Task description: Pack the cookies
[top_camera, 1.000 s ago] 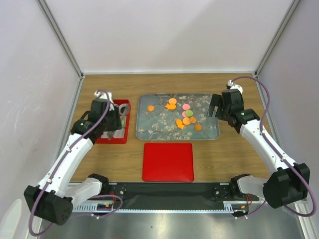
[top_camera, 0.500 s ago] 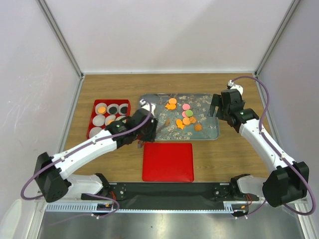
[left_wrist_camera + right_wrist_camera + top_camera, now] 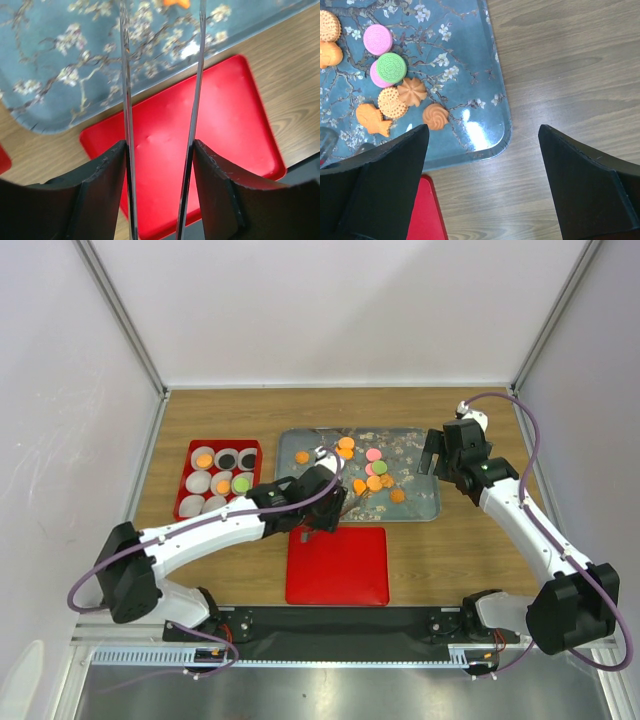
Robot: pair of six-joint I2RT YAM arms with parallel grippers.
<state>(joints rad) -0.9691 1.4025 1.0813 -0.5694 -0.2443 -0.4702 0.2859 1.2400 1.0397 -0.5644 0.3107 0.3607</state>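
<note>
From above, the cookies (image 3: 372, 472) lie mostly in a loose cluster on the 2 o'clock part of a blue flowered tray (image 3: 300, 498) at the middle of the wooden bench (image 3: 470, 540): orange, pink and green pieces, with one orange piece alone towards 10 o'clock. At 9 o'clock from the tray stands a red box (image 3: 256, 448) of white paper cups (image 3: 193, 482); some cups hold an orange, a green or a dark cookie. A flat red lid (image 3: 337, 565) lies at 6 o'clock from the tray, just beside it. The left hand (image 3: 340, 502) reaches over the tray's near edge, close to the cluster, and the right hand (image 3: 432, 452) hangs over the tray's 3 o'clock edge. In the left wrist view, the left hand (image 3: 161, 30) shows two thin clear blades standing apart with nothing between them, above the lid (image 3: 225, 125) and the tray (image 3: 60, 60); a bit of orange cookie (image 3: 172, 2) shows at 12 o'clock. In the right wrist view, the right hand (image 3: 482, 130) has its black fingers (image 3: 385, 175) spread wide and holds nothing; the cookies (image 3: 391, 67) sit at 10 o'clock on the tray (image 3: 502, 100), a green one overlapping a pink one, and bare bench (image 3: 560, 75) fills the 3 o'clock side.
</note>
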